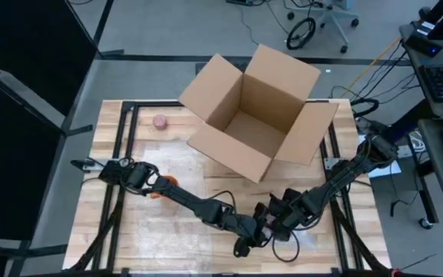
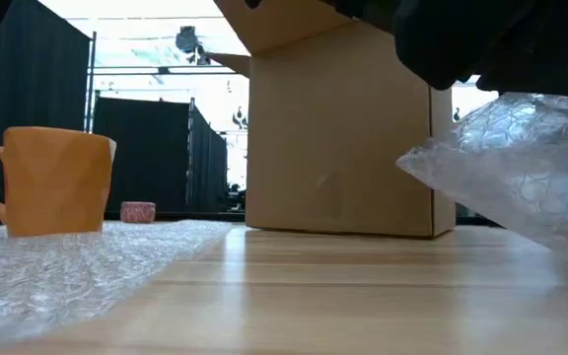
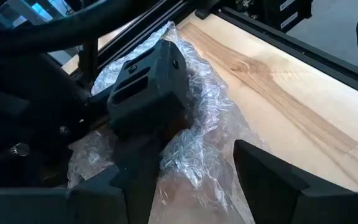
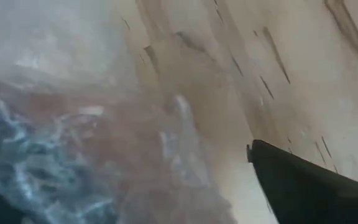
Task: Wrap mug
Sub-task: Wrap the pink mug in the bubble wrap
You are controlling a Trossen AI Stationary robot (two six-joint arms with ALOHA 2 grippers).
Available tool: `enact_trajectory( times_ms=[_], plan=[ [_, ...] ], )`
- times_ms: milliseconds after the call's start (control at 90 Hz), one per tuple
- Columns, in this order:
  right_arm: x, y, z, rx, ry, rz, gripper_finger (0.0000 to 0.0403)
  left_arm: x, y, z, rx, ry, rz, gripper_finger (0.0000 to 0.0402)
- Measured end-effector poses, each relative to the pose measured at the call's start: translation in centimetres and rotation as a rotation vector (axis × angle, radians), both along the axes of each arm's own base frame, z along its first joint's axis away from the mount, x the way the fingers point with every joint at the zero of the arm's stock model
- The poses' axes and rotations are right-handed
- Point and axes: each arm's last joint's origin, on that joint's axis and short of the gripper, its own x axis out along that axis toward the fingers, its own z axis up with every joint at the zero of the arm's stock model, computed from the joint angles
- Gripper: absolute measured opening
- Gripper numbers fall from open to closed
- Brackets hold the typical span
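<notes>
An orange mug (image 2: 52, 182) stands upright on a flat sheet of clear bubble wrap (image 2: 67, 266) at the table's left; in the high view the mug (image 1: 165, 182) shows partly under my left arm. A separate piece of crumpled bubble wrap (image 2: 521, 177) is near the front centre. My right gripper (image 1: 271, 223) is open at that piece. My left gripper (image 3: 197, 162) stands open right beside it, its fingers on either side of crumpled wrap (image 3: 197, 124); I cannot tell whether they touch it. One finger of my right gripper is in plain view beside the wrap (image 3: 191, 93). The wrap itself hides the other finger. Bare wood shows between that piece and the flat sheet.
An open cardboard box (image 1: 256, 115) with its flaps spread stands at the table's far centre. A small pink object (image 1: 160, 121) lies to the left of the box. Bare wood shows at the table's near right. Black frame rails (image 1: 121, 154) run along both sides.
</notes>
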Motion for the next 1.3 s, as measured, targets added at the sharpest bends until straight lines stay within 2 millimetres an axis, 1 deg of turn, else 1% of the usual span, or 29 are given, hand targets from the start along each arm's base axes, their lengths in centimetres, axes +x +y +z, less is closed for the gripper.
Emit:
enact_trajectory(
  times_ms=[67,233,267,556,600,656,744,844,911,989,1133,1300],
  plan=[
    [0.1,0.1,0.0,0.013,-0.002,0.000,0.0183,0.0,0.0,0.0,0.000,0.000,0.000,0.0193],
    [0.3,0.2,0.1,0.028,-0.026,0.023,0.0050,0.0,0.1,0.0,0.007,-0.006,0.013,0.0193],
    [0.3,0.2,0.1,0.020,-0.028,0.037,0.0030,0.1,0.1,0.1,0.003,-0.012,0.012,0.0193],
    [0.3,0.2,0.1,0.028,-0.024,0.042,0.0027,0.1,0.1,0.1,0.001,-0.009,0.009,0.0193],
    [0.3,0.2,0.1,0.031,-0.026,0.043,0.0034,0.1,0.1,0.1,0.000,-0.007,0.007,0.0193],
    [0.4,0.3,0.2,0.039,-0.031,0.042,0.0057,0.0,0.0,0.1,0.001,0.000,0.003,0.0193],
    [0.4,0.3,0.2,0.043,-0.047,0.046,0.0110,-0.1,-0.1,0.0,-0.001,0.005,-0.003,0.0193],
    [0.3,0.1,0.6,0.046,-0.063,0.048,0.0170,0.0,0.0,0.0,-0.003,0.005,-0.003,0.0193],
    [0.1,-0.2,1.4,0.064,-0.087,0.045,0.0205,0.0,0.0,0.0,-0.003,0.004,-0.003,0.0193],
    [-0.2,-0.4,2.4,0.079,-0.113,0.043,0.0237,0.0,0.0,0.0,-0.004,0.002,-0.003,0.0193],
    [-0.9,-0.8,5.0,0.136,-0.197,0.051,0.0268,0.0,0.0,0.0,-0.003,0.003,-0.003,0.0193],
    [-1.5,-1.3,7.1,0.184,-0.271,0.080,0.0278,0.0,0.0,0.0,-0.003,0.003,-0.003,0.0193]
  ],
)
